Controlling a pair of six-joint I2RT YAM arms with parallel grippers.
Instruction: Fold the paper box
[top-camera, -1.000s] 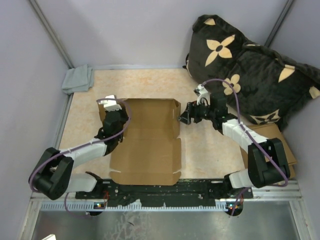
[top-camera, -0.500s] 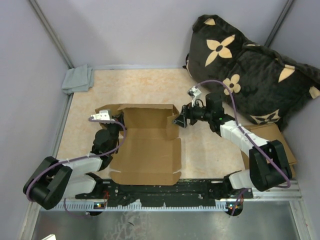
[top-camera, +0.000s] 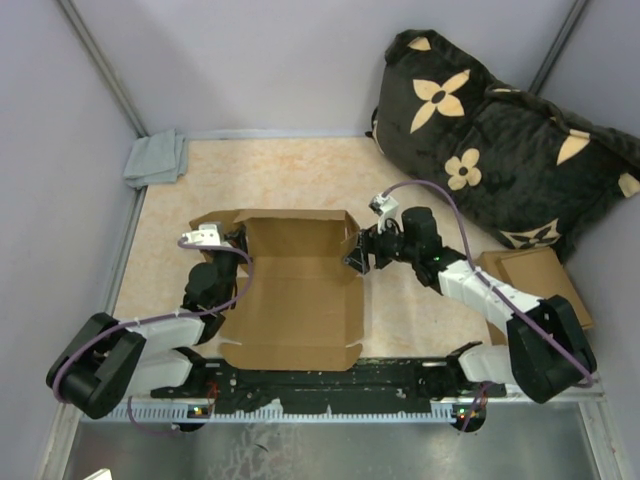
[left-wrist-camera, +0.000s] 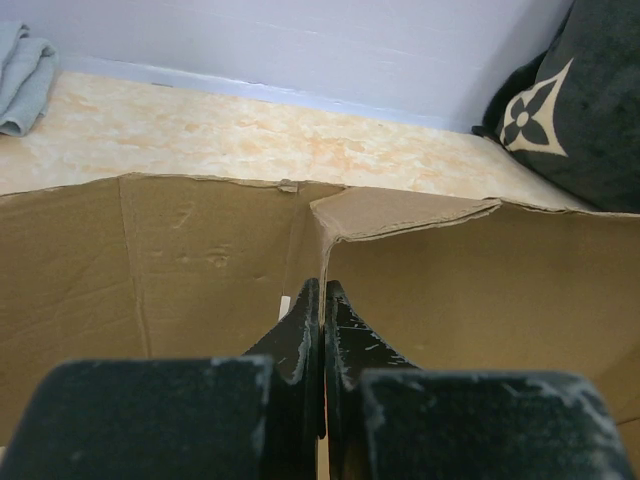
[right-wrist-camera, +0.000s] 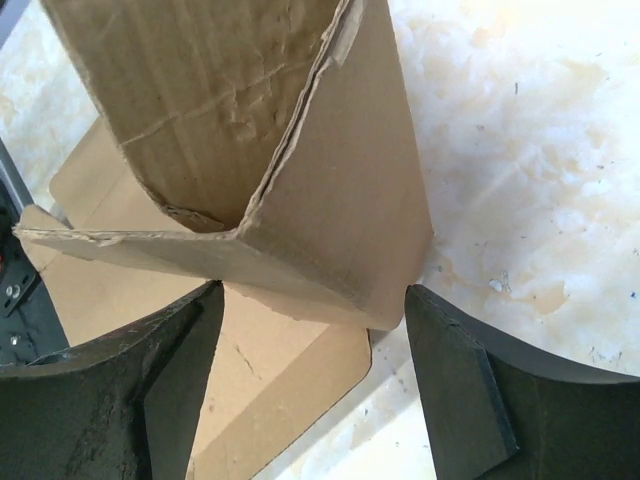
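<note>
**Top external view.** The plain brown corrugated cardboard mailer box (top-camera: 300, 300) lies mid-way across the mottled beige tabletop (top-camera: 300, 170), just ahead of the arm bases. Its far section has the back and side walls raised, and its near panel lies flat. The left gripper (top-camera: 232, 243) is at the box's left wall near the far corner. The right gripper (top-camera: 354, 259) is at the right wall, opposite. A black pillow with tan flower motifs (top-camera: 500, 130) fills the far right corner. A folded grey cloth (top-camera: 155, 158) lies far left, and a stack of smaller flat brown cardboard pieces (top-camera: 535, 275) rests beside the right arm.

**Left wrist view.** The black fingers (left-wrist-camera: 300, 345) are pressed together with no gap. They sit at the seam where a raised wall meets a corner flap. A cardboard edge is pinched between them.

**Right wrist view.** The jaws stand wide, straddling the upright right-hand corner of the box. Neither finger (right-wrist-camera: 170, 370) clearly touches it, and nothing is held.

**Hazards (judged).**
- The raised walls are held up at the far left corner by the left gripper, so they may spring flat if released.
- An off-centre push from the right gripper could slide the light box sideways rather than fold it, since the closed left fingers hold it at one corner only.
- The corner's ragged edge could buckle or tear under a hard squeeze.
</note>
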